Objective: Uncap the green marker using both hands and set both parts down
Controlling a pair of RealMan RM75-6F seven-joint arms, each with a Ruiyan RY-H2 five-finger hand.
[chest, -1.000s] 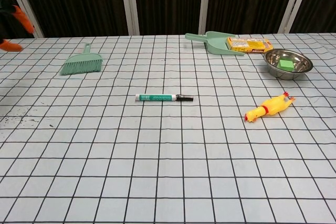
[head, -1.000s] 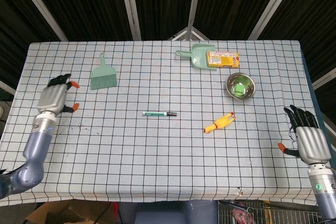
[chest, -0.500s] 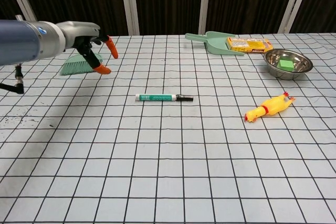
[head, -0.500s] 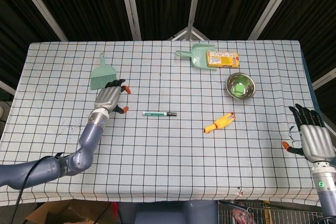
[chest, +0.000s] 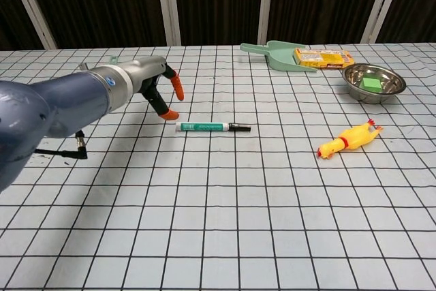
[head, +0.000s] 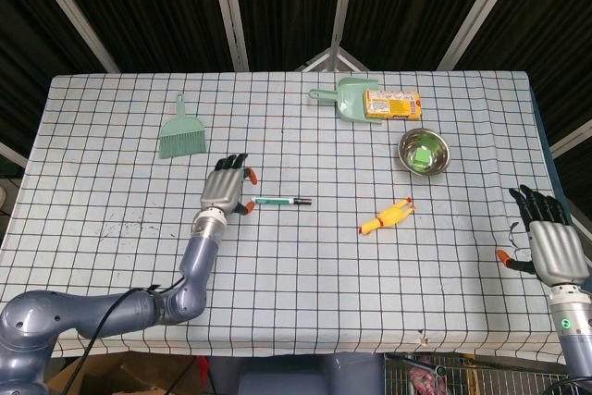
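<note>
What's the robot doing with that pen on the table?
It is going for the green marker, which lies capped on the checkered table. The left robot hand is right beside the marker's end with fingers apart, not holding it yet. The right robot hand is open, far off at the table's edge. Nothing has been picked up. A rubber chicken, a bowl, a brush and a dustpan sit around untouched.

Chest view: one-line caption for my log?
Left robot hand open beside the capped marker lying on the table.
</note>
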